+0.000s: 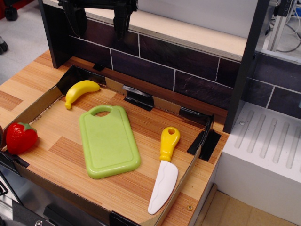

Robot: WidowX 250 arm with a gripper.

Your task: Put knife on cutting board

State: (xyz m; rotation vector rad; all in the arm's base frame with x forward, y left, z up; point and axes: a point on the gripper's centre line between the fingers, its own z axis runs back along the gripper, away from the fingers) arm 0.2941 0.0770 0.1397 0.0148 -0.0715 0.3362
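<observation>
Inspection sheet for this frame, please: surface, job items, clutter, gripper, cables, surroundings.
Surface: wood-grain table with a low cardboard rim taped at the corners.
Job's things: knife lies flat on the table to the right of the board, apart from it, yellow handle away from the camera, white blade toward the front edge. The board is bare, handle slot at the far end.
Clutter: banana behind the board; strawberry at the left rim.
Gripper: gripper hangs high at the top left, above the back wall, holding nothing; open or shut cannot be told.
Cables: some at the top right, beyond the drainboard.
Surroundings: dark tiled back wall; white ridged drainboard on the right.
</observation>
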